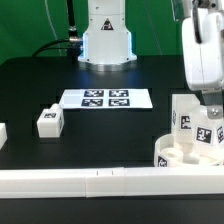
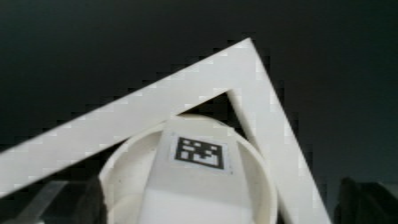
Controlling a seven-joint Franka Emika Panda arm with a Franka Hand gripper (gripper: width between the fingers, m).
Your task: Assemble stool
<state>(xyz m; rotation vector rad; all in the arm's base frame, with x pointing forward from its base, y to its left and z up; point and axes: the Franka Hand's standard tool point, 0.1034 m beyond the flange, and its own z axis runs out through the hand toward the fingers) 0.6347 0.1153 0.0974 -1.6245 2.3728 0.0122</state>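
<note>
**Over the seat disc (image 1: 178, 158), gripper (image 1: 210, 104) poised above a standing leg (image 1: 211, 135)**

Exterior view: the round white seat disc lies near the front of the table (image 1: 30, 85), at the exterior view's right, just behind the long front rail bar (image 1: 90, 181). Two tagged legs stand upright in it: the standing leg under the arm, and a second leg (image 1: 184, 118) beside it. A loose leg (image 1: 49, 121) lies well apart toward the exterior view's left, near the marker board (image 1: 105, 98). The fingertips are lost against the white parts here.

Wrist view: a tagged white piece (image 2: 199, 152), most likely that standing leg, sits centred beneath the camera. Behind it, white rails meet in a corner (image 2: 222, 70). Two dim fingers (image 2: 54, 200) flank the piece, wide apart and seemingly clear of it, so I judge the pincer spread and empty.

Handling, as a judgement: the parts look like rigid, light plastic, smooth enough to slip. The leg is best taken on two opposite flat sides, squarely, so it cannot twist. The disc may slide on the table if a leg is pushed or turned.
</note>
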